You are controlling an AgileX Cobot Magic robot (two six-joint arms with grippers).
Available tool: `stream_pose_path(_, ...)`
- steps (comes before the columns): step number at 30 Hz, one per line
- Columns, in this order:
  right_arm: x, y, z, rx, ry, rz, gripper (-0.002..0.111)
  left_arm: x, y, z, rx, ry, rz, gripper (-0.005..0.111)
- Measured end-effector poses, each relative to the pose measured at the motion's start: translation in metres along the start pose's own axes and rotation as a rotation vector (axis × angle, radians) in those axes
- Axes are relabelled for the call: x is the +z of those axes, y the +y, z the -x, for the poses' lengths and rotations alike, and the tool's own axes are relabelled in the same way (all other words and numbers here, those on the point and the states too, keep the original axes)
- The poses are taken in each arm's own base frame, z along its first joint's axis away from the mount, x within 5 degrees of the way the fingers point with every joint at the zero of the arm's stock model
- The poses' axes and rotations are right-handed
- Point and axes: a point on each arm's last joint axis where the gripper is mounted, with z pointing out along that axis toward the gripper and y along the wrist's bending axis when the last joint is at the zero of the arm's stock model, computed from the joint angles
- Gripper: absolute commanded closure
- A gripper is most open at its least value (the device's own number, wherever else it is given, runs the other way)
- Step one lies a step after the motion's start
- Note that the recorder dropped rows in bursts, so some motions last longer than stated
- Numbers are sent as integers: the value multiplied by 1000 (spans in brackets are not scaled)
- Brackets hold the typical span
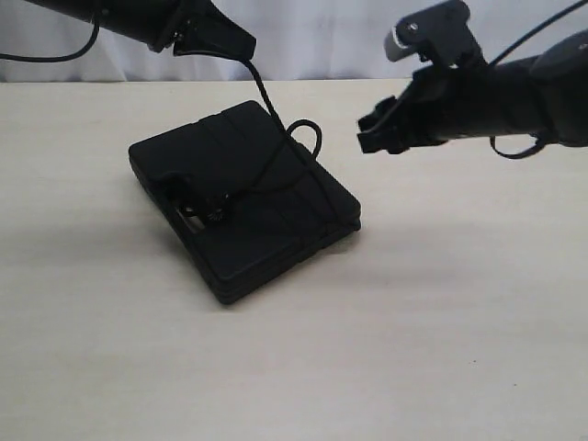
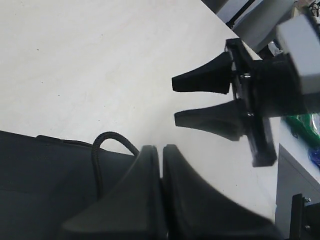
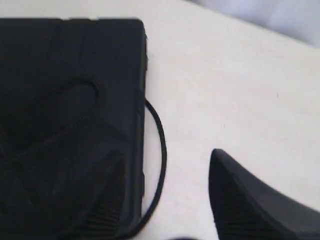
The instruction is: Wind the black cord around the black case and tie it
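The black case [image 1: 243,197] lies flat on the table, turned at an angle. The black cord [image 1: 276,165] crosses its lid, bulges into a loop [image 1: 308,136] at the far edge and bunches in a knot [image 1: 209,207] near the handle end. From the lid one strand rises taut to my left gripper [image 1: 244,53], which is shut on it above the case's far corner. In the left wrist view the fingers [image 2: 150,165] are pressed together beside the cord loop [image 2: 107,136]. My right gripper [image 1: 369,133] hovers open to the right of the case, holding nothing; between its tips [image 3: 166,152] runs a cord arc [image 3: 161,131] beside the case [image 3: 70,75].
The pale table [image 1: 441,331] spreads around the case. A white curtain [image 1: 312,37] backs the scene. Thin arm cables [image 1: 55,57] hang by both arms. In the left wrist view, the right gripper [image 2: 200,102] hangs open over the table, with the edge clutter [image 2: 305,130] beyond it.
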Motion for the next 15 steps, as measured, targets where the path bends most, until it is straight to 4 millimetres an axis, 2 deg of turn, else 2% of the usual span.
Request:
stream_pose_path(2,9,-10,-15,19,65,20,78,0,0,0,0,0,0,107)
stream_pose_path(4,22,-9,-29,-13,137,59,83,0,0,0,0,0,0,107)
stream_pose_path(10,50,17,-57,-220,298,170,104,0,1,-1,9,11,15,107)
stream_pose_path(15,53,30,-63,-287,341,241,104,0,2,-1,12,12,24,107)
